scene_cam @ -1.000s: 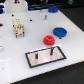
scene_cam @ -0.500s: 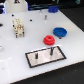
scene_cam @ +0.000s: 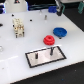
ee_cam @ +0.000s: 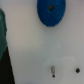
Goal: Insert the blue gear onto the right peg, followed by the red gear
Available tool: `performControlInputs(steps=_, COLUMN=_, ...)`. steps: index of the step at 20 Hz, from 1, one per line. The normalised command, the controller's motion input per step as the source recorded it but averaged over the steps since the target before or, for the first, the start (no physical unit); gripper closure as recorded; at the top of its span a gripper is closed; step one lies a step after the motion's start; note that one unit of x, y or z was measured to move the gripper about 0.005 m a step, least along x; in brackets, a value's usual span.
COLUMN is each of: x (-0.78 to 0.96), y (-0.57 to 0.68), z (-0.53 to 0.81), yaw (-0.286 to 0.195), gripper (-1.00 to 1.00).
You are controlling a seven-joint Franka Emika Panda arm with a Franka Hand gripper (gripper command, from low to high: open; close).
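Landmark: take the white black-edged plate as your reference; it lies flat on the white tabletop, towards the near edge in the exterior view.

Right peg: the taller dark pin stands upright on the plate, nearer the plate's end on the exterior view's right. You will see nothing on it.

Shorter pin: a thinner dark pin stands on the same plate, towards the exterior view's left of the taller one. It is small and blurred.

Red gear: the red gear lies flat on the tabletop just beyond the plate, off the peg. Its raised hub shows faintly.

Blue gear: the blue gear lies flat on the tabletop, farther from the plate than the red gear and towards the exterior view's right of it. The two gears sit close together; whether they touch you cannot tell at this sharpness. In the wrist view the blue disc with its dark centre hole lies on the white surface.

Jaws: you cannot tell how far apart they stand or whether they hold anything; neither view shows them clearly.

Other items: a small pale wooden block figure stands well beyond the plate, towards the exterior view's left. Small objects at the tabletop's far edge are too blurred to name.
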Motion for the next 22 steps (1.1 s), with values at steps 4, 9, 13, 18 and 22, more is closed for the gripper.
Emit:
performControlInputs(steps=4, x=-0.23, y=0.04, z=-0.57, yaw=0.0, gripper=-1.0)
performControlInputs(steps=9, x=-0.26, y=0.0, z=-0.57, yaw=0.0, gripper=-1.0)
performControlInputs(steps=13, x=-0.27, y=-0.09, z=-0.54, yaw=0.0, gripper=-1.0)
performControlInputs(steps=18, x=-0.23, y=-0.18, z=-0.45, yaw=0.0, gripper=-1.0)
performControlInputs(steps=22, x=-0.27, y=-0.11, z=-0.32, yaw=0.0, gripper=-1.0)
